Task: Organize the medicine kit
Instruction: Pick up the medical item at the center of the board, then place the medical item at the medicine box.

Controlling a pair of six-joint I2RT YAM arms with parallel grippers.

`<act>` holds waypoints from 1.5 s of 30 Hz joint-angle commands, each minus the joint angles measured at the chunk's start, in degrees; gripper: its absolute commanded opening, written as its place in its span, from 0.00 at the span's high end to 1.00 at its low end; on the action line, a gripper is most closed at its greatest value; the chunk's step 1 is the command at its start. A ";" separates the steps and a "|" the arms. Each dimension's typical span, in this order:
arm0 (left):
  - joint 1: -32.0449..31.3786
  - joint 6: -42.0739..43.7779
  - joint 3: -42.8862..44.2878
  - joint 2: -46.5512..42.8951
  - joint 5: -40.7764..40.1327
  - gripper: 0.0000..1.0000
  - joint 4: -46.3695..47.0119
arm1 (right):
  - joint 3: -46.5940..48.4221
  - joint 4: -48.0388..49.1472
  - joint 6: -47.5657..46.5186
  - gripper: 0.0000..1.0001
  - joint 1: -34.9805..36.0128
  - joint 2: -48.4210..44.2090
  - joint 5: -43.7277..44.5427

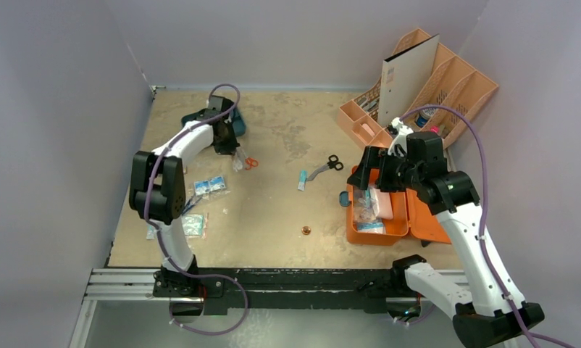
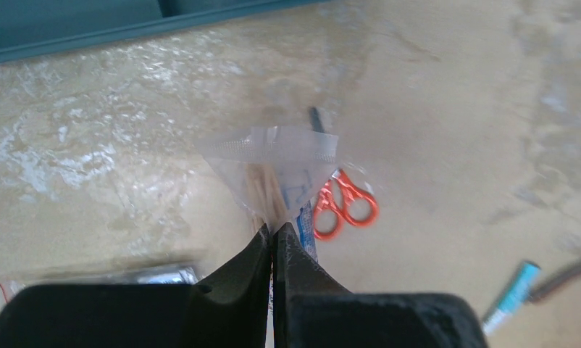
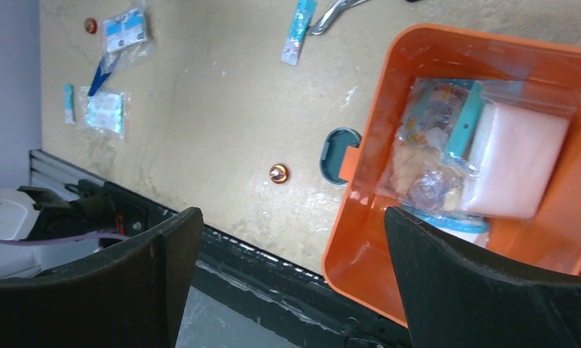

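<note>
Far left of table: left gripper (image 2: 274, 230), jaws clenched on the far end of a clear bag (image 2: 273, 156) with pale sticks inside.
Beside the bag: orange scissors (image 2: 343, 204), flat on the table, handles just right of the bag's edge.
Far-left corner: teal tray (image 1: 193, 116), just beyond the left gripper.
Right near part: medicine kit (image 1: 378, 233), open, lid laid flat to its right; holds a pink pad in a clear sleeve and a bag of mixed packets.
Over the kit's left edge: right gripper (image 3: 291, 239), jaws spread wide, grasping nothing.
Middle: black scissors (image 1: 329, 165), a small blue packet (image 1: 302, 180) touching its tip; nearer, a copper disc (image 1: 306, 231), just left of the kit.
Left near part: two blue-and-white packets (image 1: 214, 185), flat, apart.
Far right: peach organizer (image 1: 432, 80), behind the kit.
</note>
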 commanded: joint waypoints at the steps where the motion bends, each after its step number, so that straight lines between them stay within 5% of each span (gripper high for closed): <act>1: 0.02 -0.11 -1.43 -8.54 9.57 1.00 0.93 | -1.09 3.44 2.92 0.04 0.17 0.50 -5.61; 11: -0.82 1.73 -8.62 -20.73 29.58 1.00 5.83 | -4.56 17.30 13.67 0.11 1.02 3.35 -11.43; 18: -3.12 0.24 -17.08 -25.62 41.85 1.00 11.36 | -2.12 27.99 21.29 0.15 9.29 12.99 -6.90; 28: -12.35 1.03 -20.43 -30.55 43.60 1.00 10.92 | 3.97 33.70 25.70 0.27 22.06 23.96 1.80; 45: -12.42 2.08 -21.38 -31.29 52.44 1.00 12.38 | 6.09 32.03 28.01 0.58 24.03 31.12 2.77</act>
